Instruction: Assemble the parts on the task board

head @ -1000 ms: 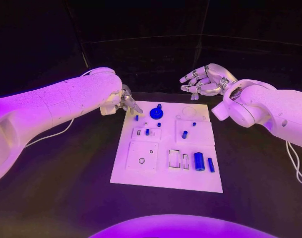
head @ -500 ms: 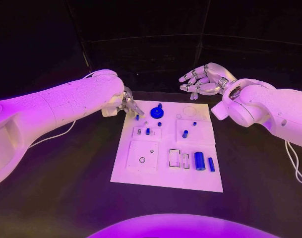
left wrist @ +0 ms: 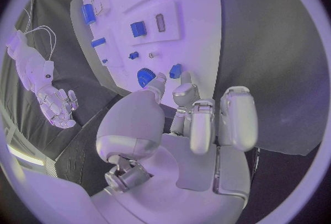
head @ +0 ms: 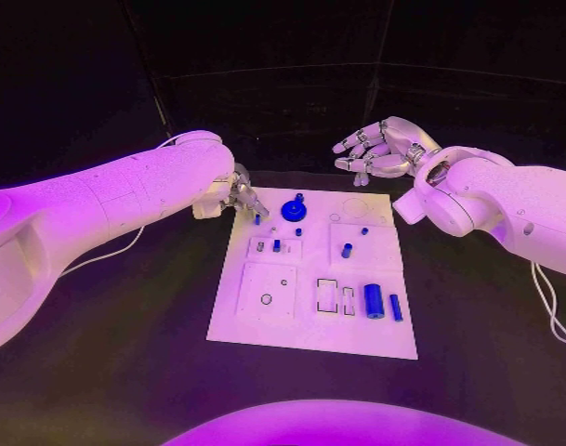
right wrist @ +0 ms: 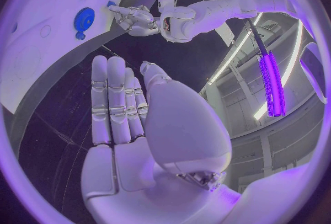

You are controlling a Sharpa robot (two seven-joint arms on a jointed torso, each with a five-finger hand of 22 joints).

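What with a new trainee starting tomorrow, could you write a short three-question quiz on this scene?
1. True or false: the right hand holds a blue part.
2. Which hand reaches down to the task board beside the round blue gear? A) the left hand B) the right hand C) both
3. Fill in: seen from the robot, the round blue gear sits toward the board's ____ end.

Key: 1 false, it is raised beyond the board, holding nothing; 2 A; 3 far.
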